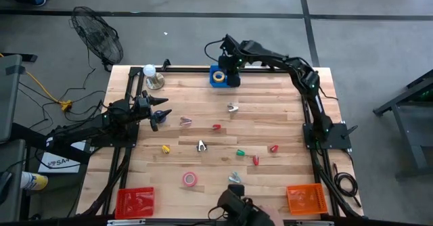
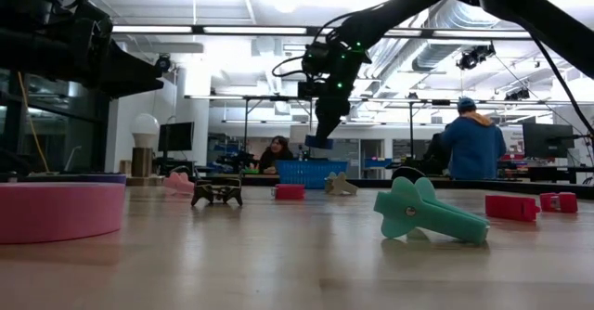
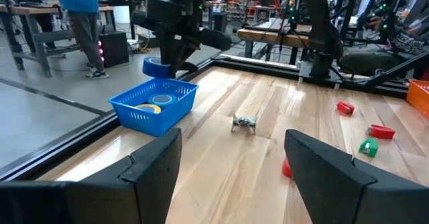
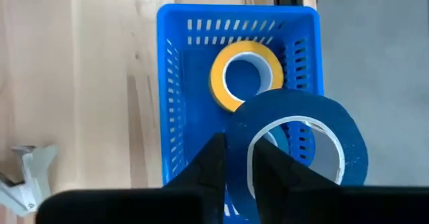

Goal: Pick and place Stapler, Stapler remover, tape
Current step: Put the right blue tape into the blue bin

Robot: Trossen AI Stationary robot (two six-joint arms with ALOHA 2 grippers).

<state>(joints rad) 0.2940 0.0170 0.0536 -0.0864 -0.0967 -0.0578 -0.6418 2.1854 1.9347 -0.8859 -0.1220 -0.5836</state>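
The right gripper (image 4: 238, 167), jaws pinching a blue tape roll (image 4: 298, 147), hangs above the blue basket (image 4: 174, 117) holding a yellow roll (image 4: 247, 73); the left gripper's (image 3: 231, 160) jaws are spread.

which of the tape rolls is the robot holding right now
The blue tape roll, pinched in the right gripper above the blue basket. The yellow roll lies inside it; the pink roll sits on the table.

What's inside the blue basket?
A yellow tape lies inside the basket, with another blue roll beside it. The blue tape held above by the right end effector hides the rest.
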